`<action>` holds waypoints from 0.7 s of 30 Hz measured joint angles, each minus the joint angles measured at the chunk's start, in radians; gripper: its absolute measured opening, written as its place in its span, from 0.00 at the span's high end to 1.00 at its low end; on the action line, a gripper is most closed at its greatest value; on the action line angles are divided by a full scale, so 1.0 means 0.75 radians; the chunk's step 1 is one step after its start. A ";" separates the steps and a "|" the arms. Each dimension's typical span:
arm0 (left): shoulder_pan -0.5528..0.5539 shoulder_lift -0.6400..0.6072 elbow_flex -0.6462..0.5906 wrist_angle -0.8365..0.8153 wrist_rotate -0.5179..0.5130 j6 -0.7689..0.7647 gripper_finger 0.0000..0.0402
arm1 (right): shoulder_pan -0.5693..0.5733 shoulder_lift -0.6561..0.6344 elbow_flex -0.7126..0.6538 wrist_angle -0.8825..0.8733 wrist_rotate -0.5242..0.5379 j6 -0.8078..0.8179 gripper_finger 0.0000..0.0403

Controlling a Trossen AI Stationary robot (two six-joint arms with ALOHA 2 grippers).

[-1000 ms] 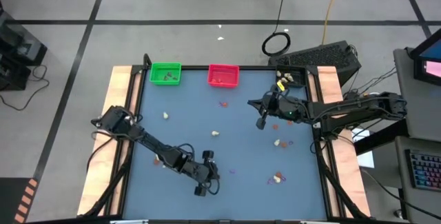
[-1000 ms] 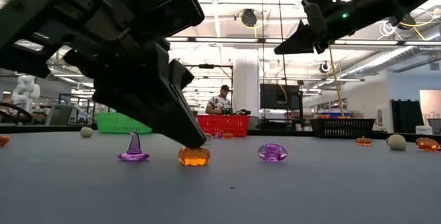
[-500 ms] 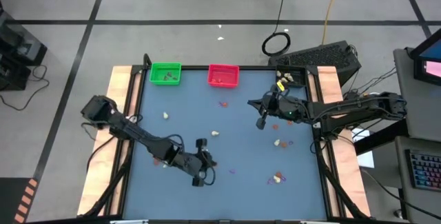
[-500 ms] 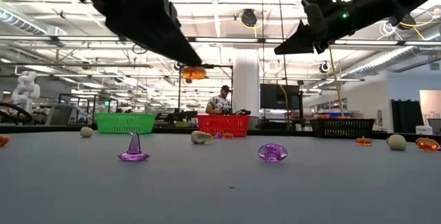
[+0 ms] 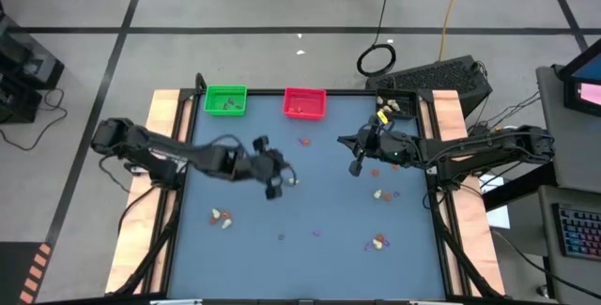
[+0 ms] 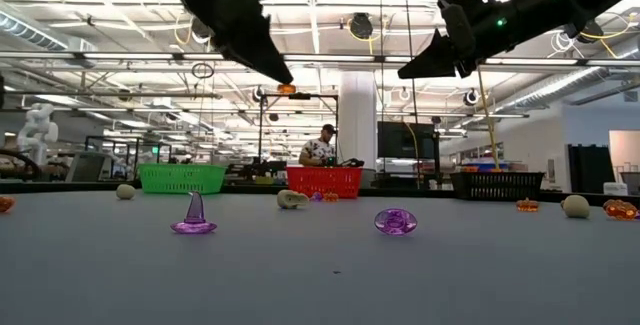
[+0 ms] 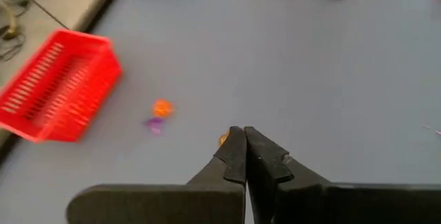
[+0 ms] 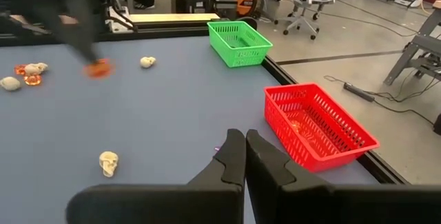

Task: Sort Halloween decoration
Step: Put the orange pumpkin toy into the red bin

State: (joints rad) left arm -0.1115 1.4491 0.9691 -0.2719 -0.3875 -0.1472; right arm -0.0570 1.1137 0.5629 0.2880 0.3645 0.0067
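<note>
Since a second ago the left pincer (image 5: 273, 189) has lifted off the near part of the tabletop (image 5: 254, 239) and swung toward the middle, carrying a small orange pumpkin trinket (image 6: 287, 89) clenched at its tips. In the low view the trinket hangs high above the surface, squat and round with no clear long axis; which way it faces cannot be told.

Nearest the front edge, the low view shows a purple witch hat (image 6: 193, 215) standing upright, point up, and a purple flat trinket (image 6: 395, 221) beside it toward the right edge. A cream skull (image 6: 292, 199) lies farther back, near the middle. More cream and orange pieces sit near the left edge (image 5: 222, 217) and toward the near right corner (image 5: 378, 241), with purple bits among them.

The right pincer (image 5: 355, 168) hangs in the air over the right half of the tabletop, its jaws pressed together with nothing between them. The open surface between the left pincer and the far edge holds only a few loose trinkets.

Along the far edge stand the green tray (image 5: 225, 99) and, beside it, the red tray (image 5: 304, 103), each holding some pieces. A black tray (image 6: 496, 185) sits at the far right corner. Beyond the tabletop a person (image 6: 322, 145) sits in the room.
</note>
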 joint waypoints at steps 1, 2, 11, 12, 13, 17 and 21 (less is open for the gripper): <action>0.050 -0.001 0.000 0.006 0.010 0.026 1.00 | 0.000 0.000 0.000 -0.001 0.000 0.000 1.00; 0.106 -0.001 0.000 0.005 0.017 0.044 1.00 | 0.000 0.000 0.000 0.000 0.000 0.000 1.00; 0.640 0.134 0.000 0.290 0.371 0.215 1.00 | 0.000 0.000 0.000 0.000 0.000 0.000 1.00; 0.696 0.159 0.005 0.323 0.414 0.216 1.00 | 0.000 0.000 0.000 0.000 0.000 -0.002 1.00; 0.745 0.189 0.013 0.341 0.456 0.216 1.00 | 0.000 0.000 0.000 -0.001 0.000 -0.007 1.00; 0.891 0.321 0.090 0.352 0.571 0.242 1.00 | 0.000 0.000 0.000 0.000 0.001 -0.029 1.00; 0.971 0.449 0.205 0.352 0.625 0.252 1.00 | -0.001 0.000 0.000 0.009 0.001 -0.055 1.00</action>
State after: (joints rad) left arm 0.6170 1.7858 1.1226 -0.0080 0.0814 0.0418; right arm -0.0574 1.1137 0.5629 0.2945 0.3649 -0.0346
